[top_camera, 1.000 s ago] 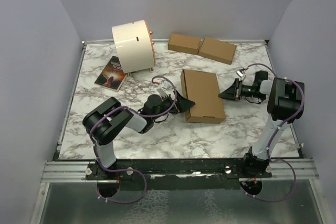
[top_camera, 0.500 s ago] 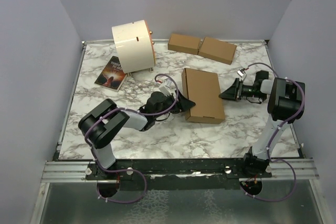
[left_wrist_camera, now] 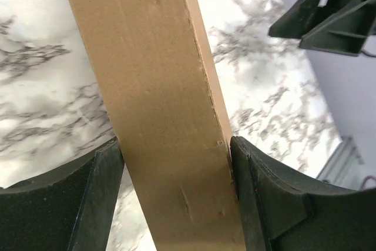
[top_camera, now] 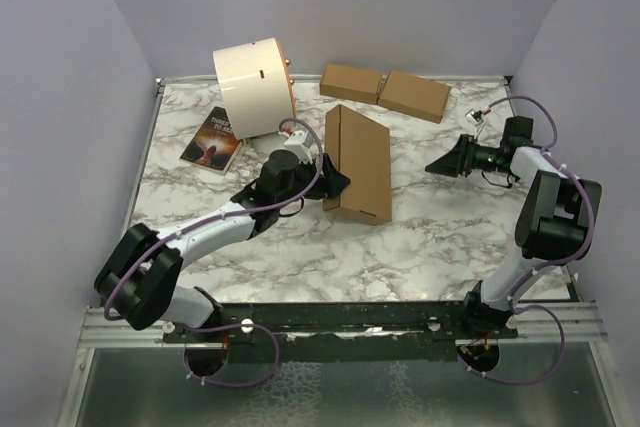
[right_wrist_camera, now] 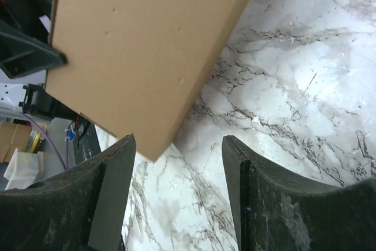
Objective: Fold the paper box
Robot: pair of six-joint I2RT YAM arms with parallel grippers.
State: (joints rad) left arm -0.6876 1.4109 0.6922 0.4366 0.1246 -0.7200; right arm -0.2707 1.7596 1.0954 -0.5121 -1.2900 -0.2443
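Left fingers (left_wrist_camera: 56,207) clamped on box (top_camera: 362,162) at its 9 o'clock edge. Box sits mid-table (top_camera: 330,257), tilted, 9 o'clock side raised. Right fingers (right_wrist_camera: 270,204) spread, holding nothing, at box's 3 o'clock, apart from it.
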